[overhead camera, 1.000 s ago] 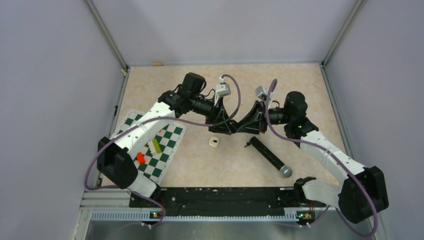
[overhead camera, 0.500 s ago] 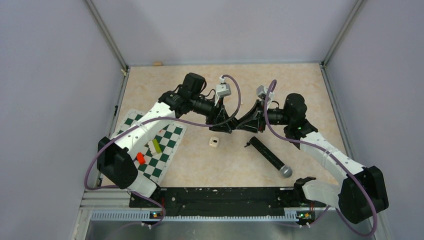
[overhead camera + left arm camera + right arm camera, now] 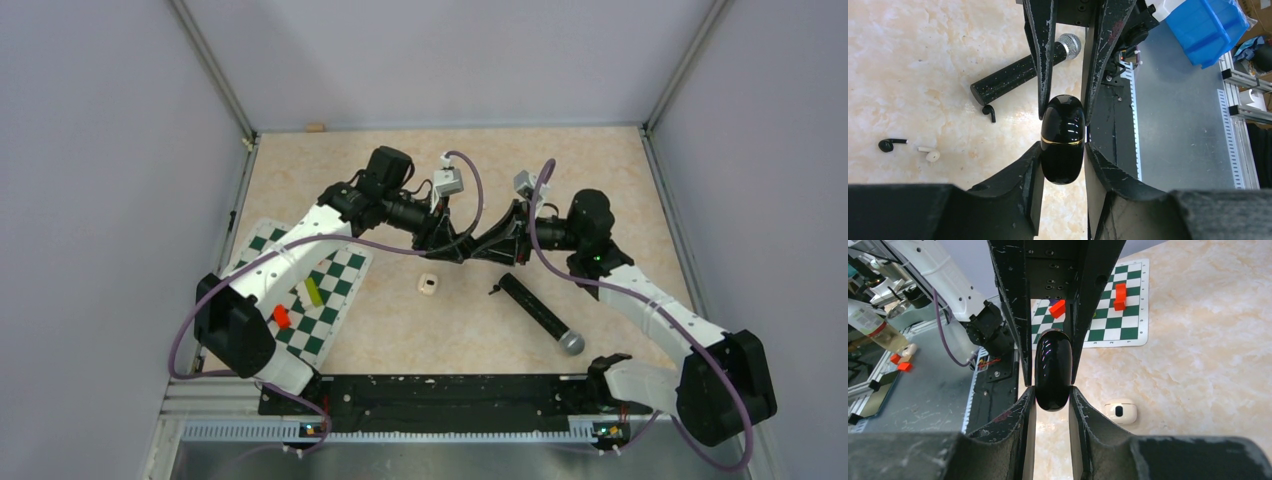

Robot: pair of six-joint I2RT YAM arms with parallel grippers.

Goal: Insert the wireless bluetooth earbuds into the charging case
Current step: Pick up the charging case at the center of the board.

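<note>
From overhead, the left gripper (image 3: 455, 250) and right gripper (image 3: 490, 245) meet tip to tip above the middle of the table (image 3: 390, 335), and what they share is hidden between them. Nearby lie a white pod (image 3: 428, 285), a black microphone (image 3: 538, 313) with a dark earbud (image 3: 494, 290) at its handle end, and a checkered mat (image 3: 335, 285). The left wrist camera shows the hidden object: a glossy black charging case (image 3: 1063, 139) with a gold seam, shut and held off the surface. The left fingers (image 3: 1034, 165) stand open around its lower half and the right fingers press its upper sides. A second dark earbud (image 3: 890, 144) and a white earbud (image 3: 928, 154) lie close together on the table, well apart from the case. The right wrist camera shows the same case from the other end, only the right pair narrowed onto it, with red blocks (image 3: 1058, 308) on the mat behind.
</note>
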